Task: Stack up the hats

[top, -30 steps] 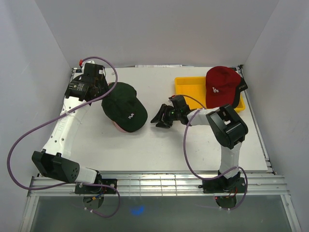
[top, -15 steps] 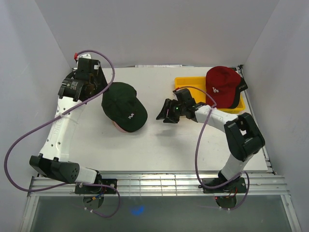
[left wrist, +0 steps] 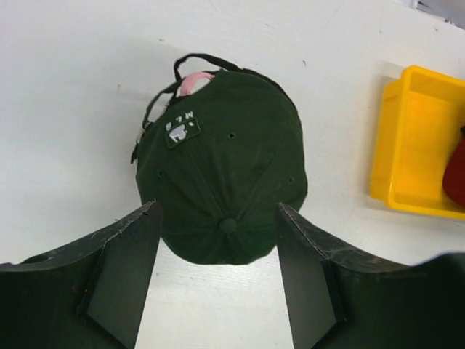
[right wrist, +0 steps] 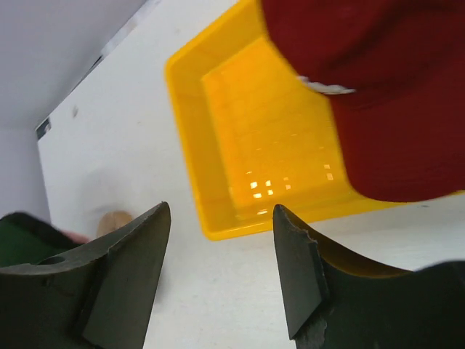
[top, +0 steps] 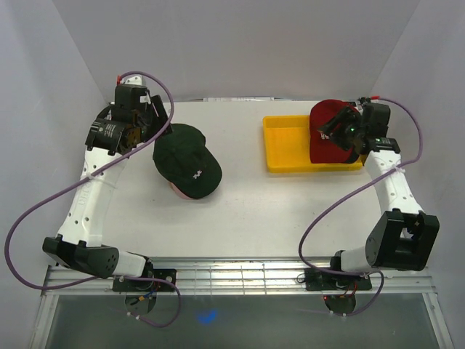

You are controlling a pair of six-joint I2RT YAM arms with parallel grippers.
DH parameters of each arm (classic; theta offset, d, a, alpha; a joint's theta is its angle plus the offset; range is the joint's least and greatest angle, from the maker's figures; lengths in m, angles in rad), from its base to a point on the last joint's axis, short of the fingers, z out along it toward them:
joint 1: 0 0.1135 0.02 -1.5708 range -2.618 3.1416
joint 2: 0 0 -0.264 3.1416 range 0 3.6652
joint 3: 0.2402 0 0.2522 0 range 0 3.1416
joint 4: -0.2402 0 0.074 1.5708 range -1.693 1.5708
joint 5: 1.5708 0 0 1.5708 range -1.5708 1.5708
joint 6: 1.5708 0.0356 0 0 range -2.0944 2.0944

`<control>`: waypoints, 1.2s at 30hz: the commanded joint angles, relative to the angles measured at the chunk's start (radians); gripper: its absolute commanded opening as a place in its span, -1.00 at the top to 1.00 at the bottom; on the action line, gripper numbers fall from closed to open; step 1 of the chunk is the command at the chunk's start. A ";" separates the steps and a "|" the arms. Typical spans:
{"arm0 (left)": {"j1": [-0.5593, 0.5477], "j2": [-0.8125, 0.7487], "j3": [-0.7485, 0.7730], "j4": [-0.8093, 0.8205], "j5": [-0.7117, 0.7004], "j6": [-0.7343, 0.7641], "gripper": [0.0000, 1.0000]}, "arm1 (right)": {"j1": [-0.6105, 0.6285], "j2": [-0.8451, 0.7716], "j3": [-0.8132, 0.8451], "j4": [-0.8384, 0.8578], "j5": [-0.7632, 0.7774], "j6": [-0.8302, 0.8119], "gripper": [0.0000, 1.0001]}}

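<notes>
Right wrist, red hat [right wrist: 392, 94] just ahead of spread right hand [right wrist: 221, 218]

Two caps are sitting stacked on the left half of the table [top: 240, 218]. The upper cap [left wrist: 225, 189] is lying just ahead of the left fingers [left wrist: 120, 283], its near edge showing in the gap between them. The lower cap [left wrist: 195, 81] is peeking out from under it on the side farthest from those fingers. A tray [right wrist: 189, 145] is resting on the table well off to the right of the left fingers and directly ahead of the right fingers [right wrist: 123, 283]. A third cap [right wrist: 392, 109] is lying in the tray's right part, ahead and to the right of the right fingers.
</notes>
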 commanded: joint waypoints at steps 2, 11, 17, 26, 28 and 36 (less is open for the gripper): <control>-0.015 -0.057 -0.032 0.054 0.096 -0.036 -0.47 | -0.162 -0.020 -0.073 -0.068 -0.027 -0.035 -0.29; -0.026 -0.066 -0.049 0.056 0.122 -0.033 -0.46 | -0.301 0.019 -0.148 0.002 -0.042 -0.031 -0.30; -0.026 -0.074 -0.041 0.051 0.123 -0.021 -0.46 | -0.336 0.059 -0.149 0.031 -0.039 -0.046 -0.30; -0.026 -0.071 -0.038 0.046 0.131 -0.018 -0.46 | -0.350 0.143 -0.123 0.101 -0.030 -0.069 -0.33; -0.026 -0.070 -0.034 0.043 0.128 -0.014 -0.46 | -0.350 0.160 -0.123 0.136 -0.040 -0.069 -0.35; -0.026 -0.063 -0.024 0.039 0.119 -0.011 -0.46 | -0.348 0.186 -0.183 0.268 -0.109 -0.037 -0.40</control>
